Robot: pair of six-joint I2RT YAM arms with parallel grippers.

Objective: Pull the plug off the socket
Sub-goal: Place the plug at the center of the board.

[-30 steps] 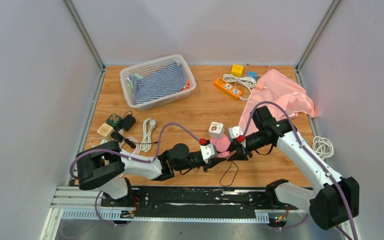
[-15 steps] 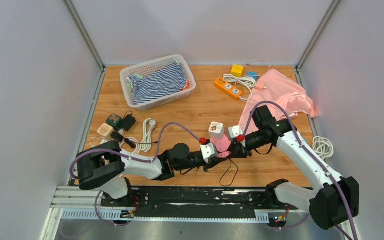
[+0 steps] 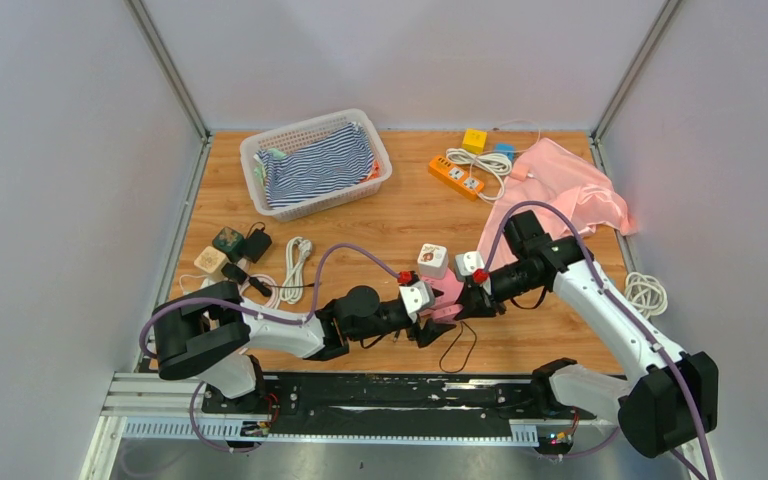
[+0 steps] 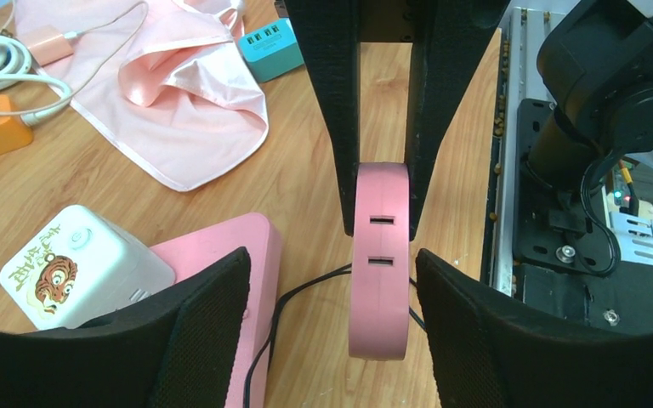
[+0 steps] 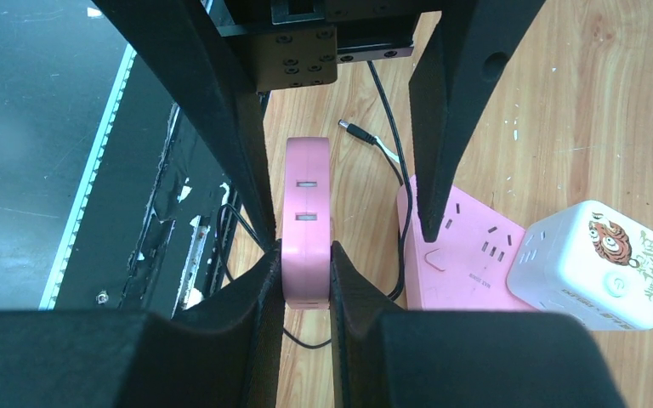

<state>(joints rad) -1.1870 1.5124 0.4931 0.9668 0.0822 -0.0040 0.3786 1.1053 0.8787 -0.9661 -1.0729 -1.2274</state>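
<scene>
Plug (image 4: 379,255) loose within spread left claw (image 4: 332,259)

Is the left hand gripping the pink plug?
No, the left hand is open, its fingers wide apart either side of the pink plug; only the right hand clamps it.

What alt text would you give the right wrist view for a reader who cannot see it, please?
The right end effector is shut on a flat pink adapter held on edge above the wooden table, between the open fingers of the left end effector. A pink power strip and white cube socket lie at right.
</scene>
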